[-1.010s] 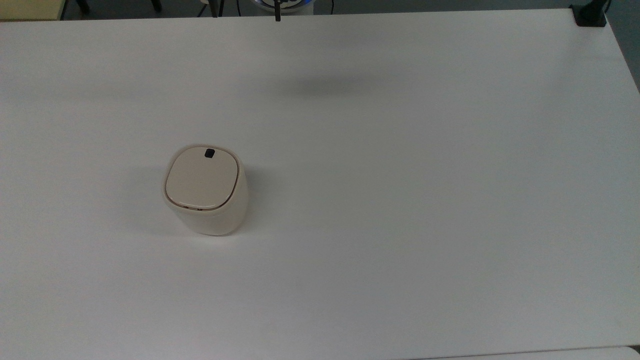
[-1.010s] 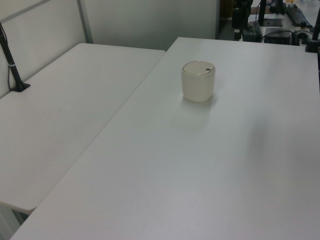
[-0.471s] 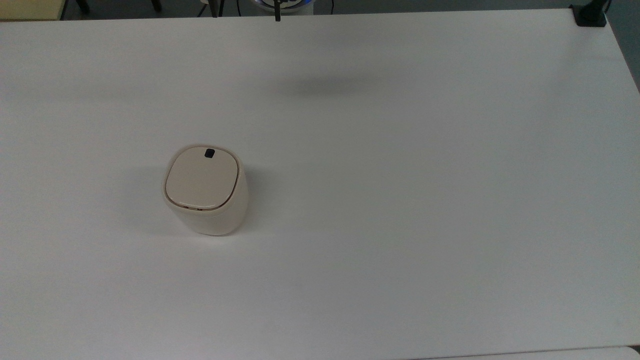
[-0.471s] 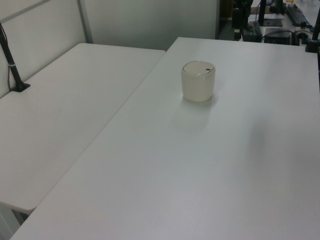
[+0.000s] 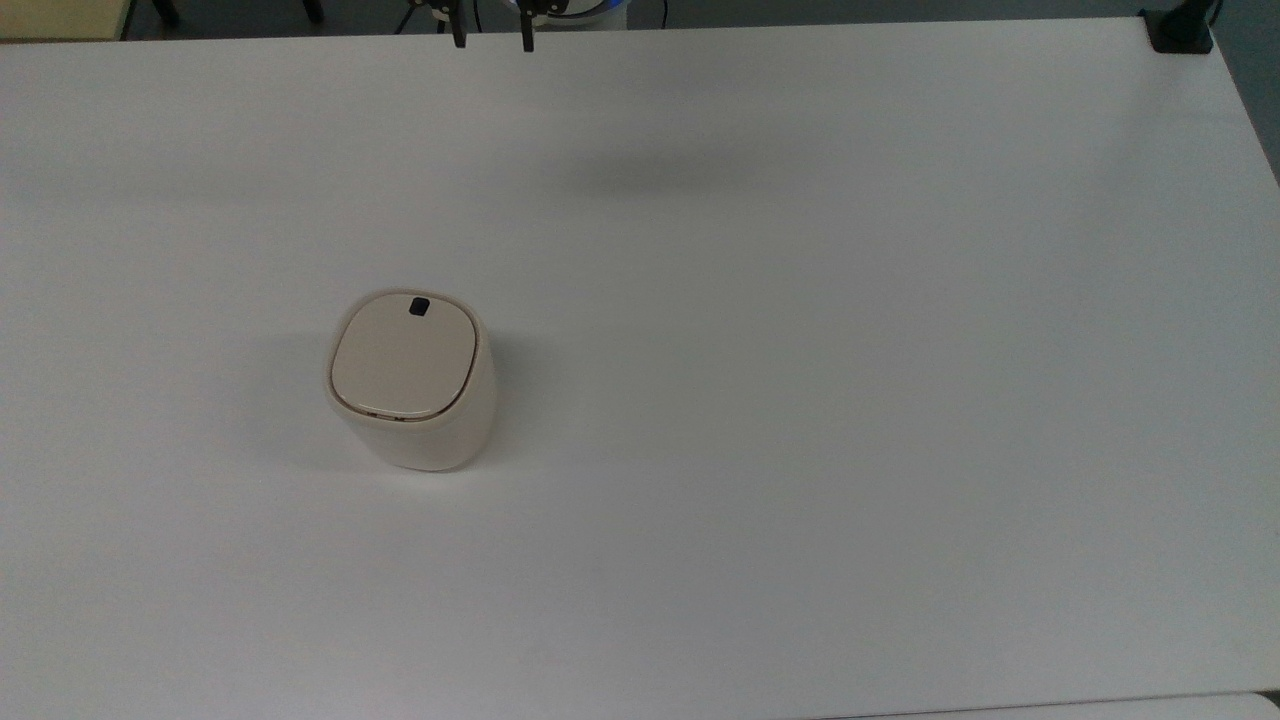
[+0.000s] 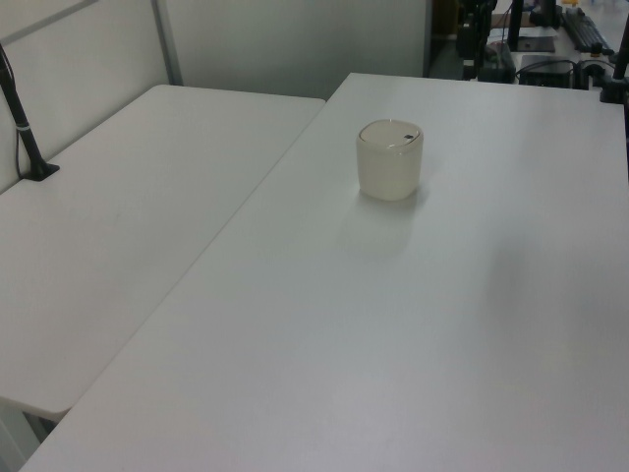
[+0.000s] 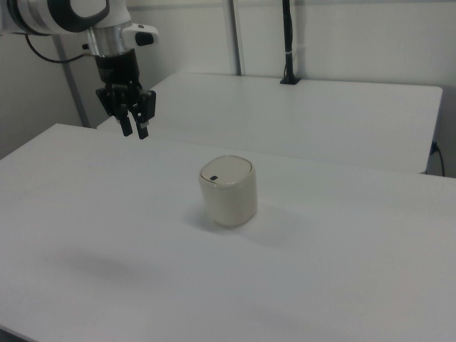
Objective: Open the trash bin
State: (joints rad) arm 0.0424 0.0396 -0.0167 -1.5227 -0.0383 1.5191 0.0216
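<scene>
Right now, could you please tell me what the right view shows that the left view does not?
The right view gives the white arm's black two-finger gripper, open, hanging above the white table, to the right view's left of the small cream-white plastic trash bin. The left view gives dark equipment beyond the table's far end. Both share that bin, upright, flat lid shut, black button at its rim.

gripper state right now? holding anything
gripper: open, holding nothing, in the air away from the trash bin, whose lid is shut.
</scene>
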